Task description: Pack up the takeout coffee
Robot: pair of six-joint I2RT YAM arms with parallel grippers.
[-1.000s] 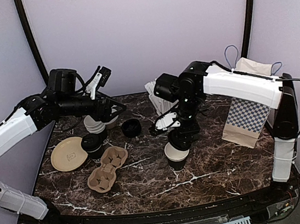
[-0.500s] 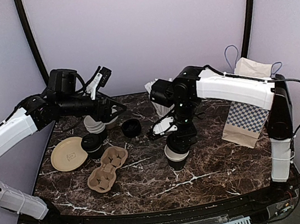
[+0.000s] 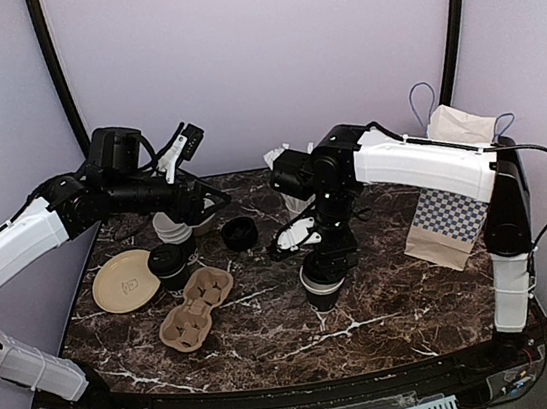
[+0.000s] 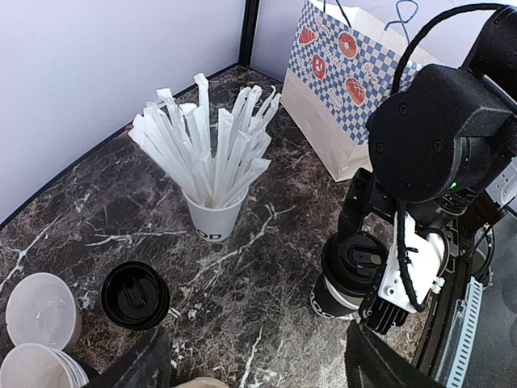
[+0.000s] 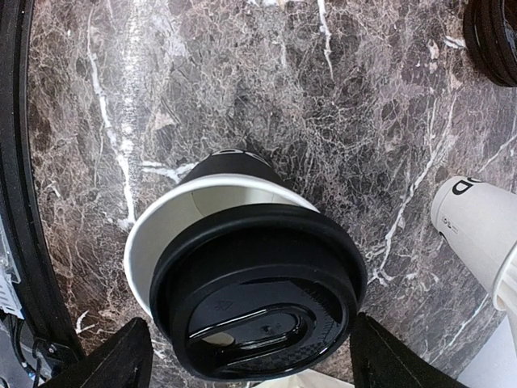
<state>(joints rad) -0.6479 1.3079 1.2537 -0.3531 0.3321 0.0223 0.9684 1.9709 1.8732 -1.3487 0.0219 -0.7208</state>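
Where right hand [image 5: 249, 323] hovers, takeout coffee [image 3: 322, 293] is half-hidden.

You get soft, even light from above in all 3 views, with no harsh glare. The lilac walls [image 3: 254, 56] read bright, and the counter [image 3: 397, 299] shows only faint shadows beneath the arms. Overhead, the poles [image 3: 52, 72] bow toward the edges. The left tool [image 4: 257, 370] blurs at its fingers [image 4: 141, 365], while the straws [image 4: 212, 153] are sharp. The takeout coffee [image 5: 258, 299] looks crisp with a dull sheen, between the right tool's [image 5: 245, 339] blurred fingers [image 5: 113, 356].
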